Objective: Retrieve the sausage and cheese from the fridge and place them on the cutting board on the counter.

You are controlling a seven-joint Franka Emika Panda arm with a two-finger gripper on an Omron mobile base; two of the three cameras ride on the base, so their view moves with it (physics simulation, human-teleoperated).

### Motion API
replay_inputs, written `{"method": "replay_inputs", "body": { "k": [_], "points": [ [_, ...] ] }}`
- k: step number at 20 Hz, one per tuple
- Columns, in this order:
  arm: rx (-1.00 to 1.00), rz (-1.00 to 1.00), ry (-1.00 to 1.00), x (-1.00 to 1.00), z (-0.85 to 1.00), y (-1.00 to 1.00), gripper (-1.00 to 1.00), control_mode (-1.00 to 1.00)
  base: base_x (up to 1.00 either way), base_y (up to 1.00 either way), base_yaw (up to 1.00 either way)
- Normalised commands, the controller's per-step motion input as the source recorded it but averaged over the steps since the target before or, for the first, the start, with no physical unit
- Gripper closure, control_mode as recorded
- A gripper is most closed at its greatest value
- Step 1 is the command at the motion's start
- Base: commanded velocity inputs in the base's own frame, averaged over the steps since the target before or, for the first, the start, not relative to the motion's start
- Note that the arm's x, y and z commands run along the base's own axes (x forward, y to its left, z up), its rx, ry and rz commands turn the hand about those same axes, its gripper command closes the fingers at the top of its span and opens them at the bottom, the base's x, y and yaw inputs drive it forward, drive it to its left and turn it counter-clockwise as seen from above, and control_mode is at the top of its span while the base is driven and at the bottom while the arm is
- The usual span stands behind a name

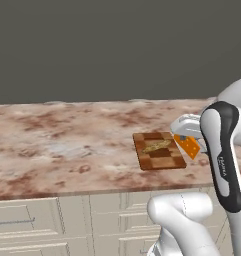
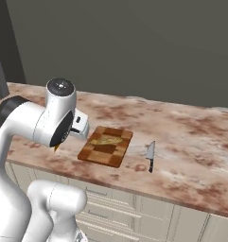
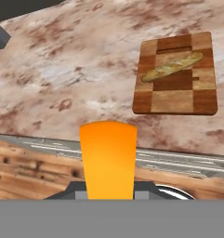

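The two-finger gripper (image 3: 108, 197) is closed on the small bright orange wedge of cheese (image 3: 108, 158); the wedge sticks straight out from between the jaws toward 12 o'clock in the hand view. In the left base view the cheese (image 1: 188, 146) hangs in the air just off the 3 o'clock edge of the small dark brown checkered wooden cutting board (image 1: 159, 156), partly behind the white arm. It is held clear of the surface, probably so it can be carried over the board's rim and set down without dragging.

The board lies flat on the long mottled reddish-brown and beige stone counter (image 1: 67, 145), near its front edge, likely for easy reach. A tan-olive speckled oblong lump (image 3: 172, 66) already lies diagonally across the board's far half, so the near squares are the free landing space. That lump is most likely the sausage, so that half of the task looks done, judging from this alone.

The hand view gives the board (image 3: 176, 76) at about 1 o'clock from the cheese, well apart, so a forward and sideways move seems needed. The right base view adds a grey-bladed, dark-handled kitchen knife (image 2: 150, 156) lying on the counter just beside the board's 3 o'clock side; there the arm covers nearly all of the cheese, bar an orange sliver.
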Motion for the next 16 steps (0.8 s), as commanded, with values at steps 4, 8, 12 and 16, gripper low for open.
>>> {"method": "replay_inputs", "body": {
  "k": [4,8,12,16],
  "points": [
    [0.00,0.00,0.00,0.00,0.00,0.00,1.00,1.00,0.03,0.00,0.00],
    [0.00,0.00,0.00,0.00,0.00,0.00,1.00,1.00,0.07,0.00,0.00],
    [0.00,0.00,0.00,0.00,0.00,0.00,1.00,1.00,0.04,0.00,0.00],
    [0.00,0.00,0.00,0.00,0.00,0.00,1.00,1.00,0.01,-0.01,-0.02]
  ]
}}
